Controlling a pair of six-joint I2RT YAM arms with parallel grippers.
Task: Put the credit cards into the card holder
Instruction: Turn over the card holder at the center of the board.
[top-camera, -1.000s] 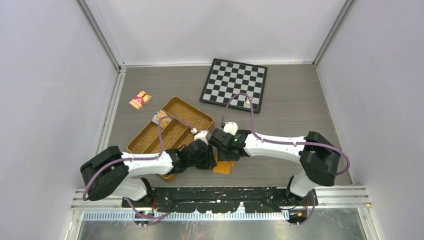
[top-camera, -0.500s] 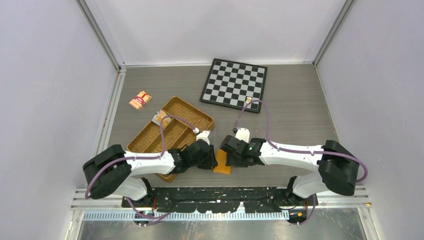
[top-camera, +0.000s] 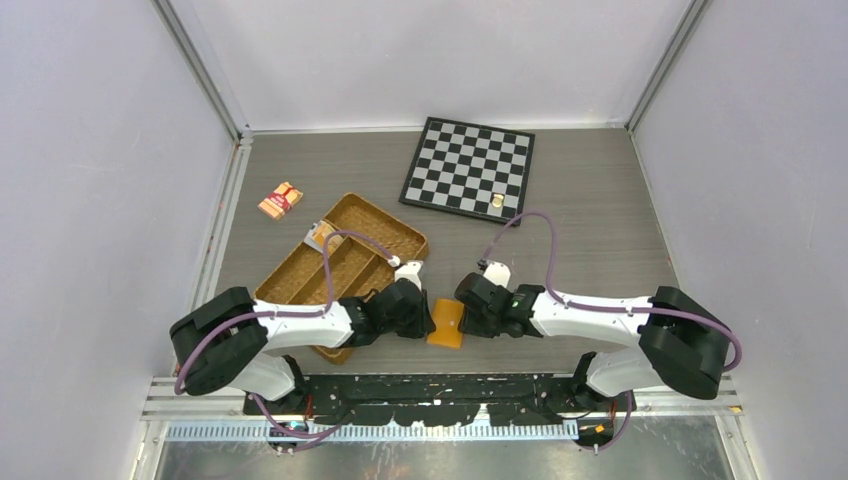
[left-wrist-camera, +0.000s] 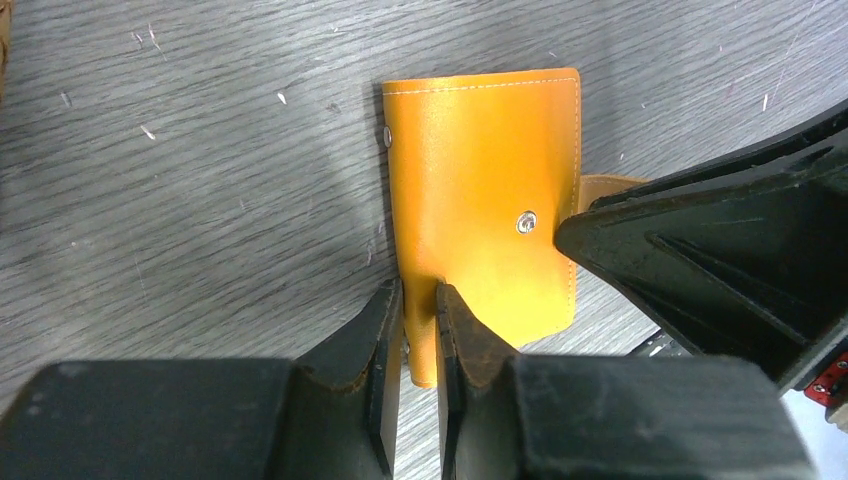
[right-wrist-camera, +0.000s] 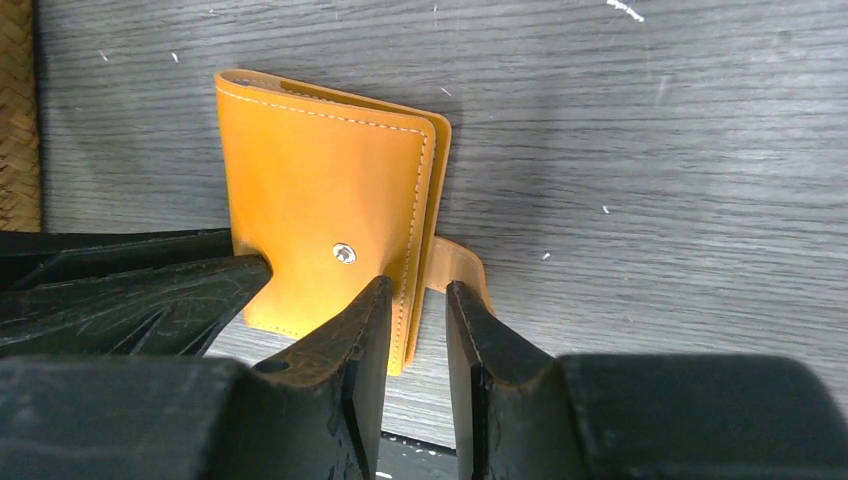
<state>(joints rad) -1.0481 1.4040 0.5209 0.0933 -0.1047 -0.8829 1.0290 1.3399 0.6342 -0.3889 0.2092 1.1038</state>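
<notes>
On the table (top-camera: 600, 220), folded orange card holder (top-camera: 446, 325)

Holder (top-camera: 445, 324) lies at the near edge of the table (top-camera: 600, 220), right between my two grippers. My left gripper (left-wrist-camera: 418, 300) straddles its left edge and my right gripper (right-wrist-camera: 418, 290) its right edge. The tray (top-camera: 350, 255) is just left of the holder, partly under my left arm. The packet (top-camera: 281, 200) lies farther left and back. The chessboard (top-camera: 468, 167) is far back, with a small piece (top-camera: 496, 201) near its near right corner.
</notes>
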